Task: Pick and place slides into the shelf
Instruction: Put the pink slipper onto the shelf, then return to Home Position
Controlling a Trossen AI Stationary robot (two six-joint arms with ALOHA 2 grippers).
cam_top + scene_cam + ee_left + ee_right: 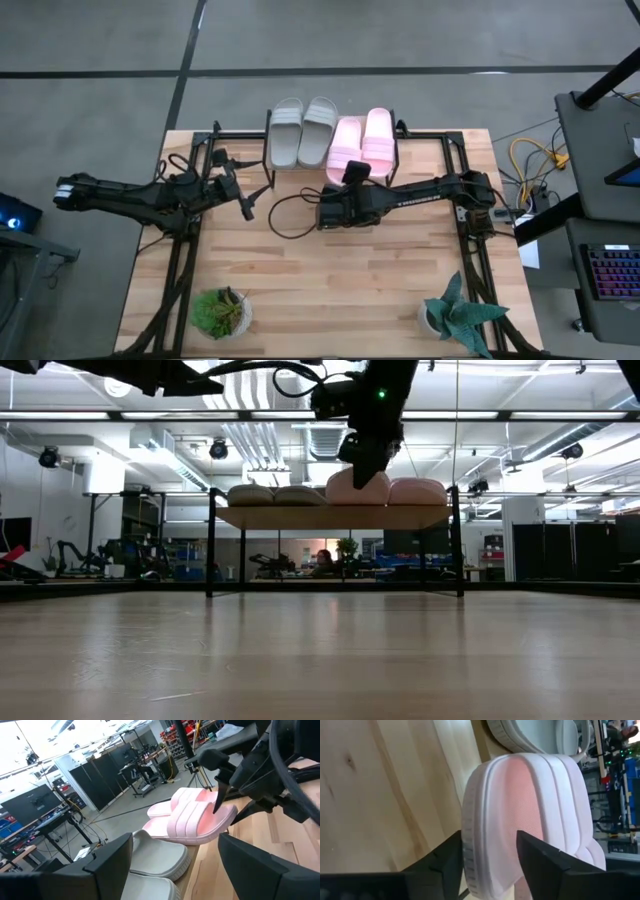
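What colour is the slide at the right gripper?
Light pink slide, clearest in the right wrist view.

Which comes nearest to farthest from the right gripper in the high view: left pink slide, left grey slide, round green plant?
1. Left pink slide, on the shelf, right gripper at its toe end.
2. Left grey slide, shelf's left end.
3. Round green plant, table's near left corner.

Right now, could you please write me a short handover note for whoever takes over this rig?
Right pincer: open around the toe end of the nearer pink slide, which rests on the shelf.
Left pincer: open, empty, waiting over the table left of the shelf.
Done: both grey slides and both pink slides sit side by side on the shelf.
Left: draw the right arm back clear.
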